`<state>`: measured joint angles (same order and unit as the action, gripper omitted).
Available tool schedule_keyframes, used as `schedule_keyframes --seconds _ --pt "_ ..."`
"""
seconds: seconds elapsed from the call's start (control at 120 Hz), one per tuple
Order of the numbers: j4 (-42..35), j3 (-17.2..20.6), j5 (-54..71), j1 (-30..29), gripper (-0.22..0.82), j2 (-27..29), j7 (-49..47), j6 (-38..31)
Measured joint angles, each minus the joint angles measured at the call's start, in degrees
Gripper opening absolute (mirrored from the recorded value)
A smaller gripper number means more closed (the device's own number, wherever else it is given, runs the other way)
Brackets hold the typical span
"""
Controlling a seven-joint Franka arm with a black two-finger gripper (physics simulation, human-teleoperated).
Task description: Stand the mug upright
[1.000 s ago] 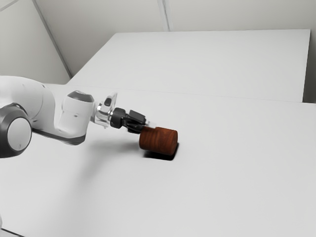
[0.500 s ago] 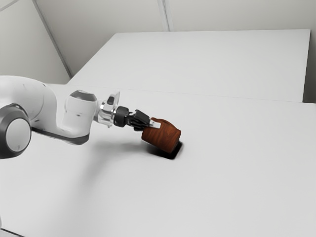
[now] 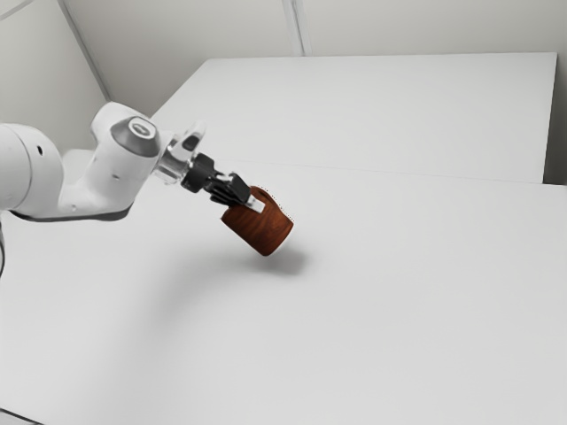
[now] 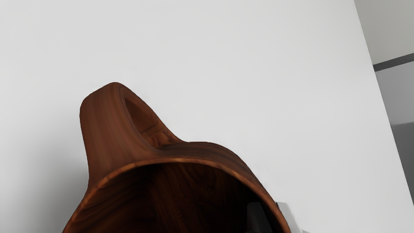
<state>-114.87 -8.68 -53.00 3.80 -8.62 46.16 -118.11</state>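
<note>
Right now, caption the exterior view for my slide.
Robot hand holding a tilted, wood-grained mug above a white table.

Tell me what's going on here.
A Franka arm's black two-finger gripper is holding a wood-grained mug by its wall, one finger inside the rim and one outside. The mug is tilted, its mouth toward the gripper, and held above the white table, so it isn't standing upright yet.
</note>
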Motion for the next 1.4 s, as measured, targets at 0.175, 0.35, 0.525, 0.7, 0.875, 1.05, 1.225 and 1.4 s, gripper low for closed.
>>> schedule_keyframes --seconds 0.175,0.35,0.525,0.7,0.875,1.05,1.225,1.4 --pt "-2.04 -0.29 14.42 3.52 -0.18 1.53 -13.56 -6.54" --pt "-4.15 -1.00 26.06 7.28 -0.18 3.23 -27.66 -10.24" --pt "-5.01 -1.35 34.53 9.87 -0.18 3.63 -40.15 -13.18" --pt "-7.41 -1.45 43.93 11.65 -0.18 5.51 -51.27 -15.00" --pt "-10.64 -1.62 52.05 12.11 -0.18 7.91 -60.56 -17.09" --pt "-12.35 -3.00 57.34 13.67 -0.18 8.56 -68.50 -17.76" --pt "-12.58 -2.70 59.54 13.50 -0.18 8.59 -75.10 -17.46" --pt "-12.59 -2.75 60.09 13.67 -0.18 7.84 -80.27 -16.99"
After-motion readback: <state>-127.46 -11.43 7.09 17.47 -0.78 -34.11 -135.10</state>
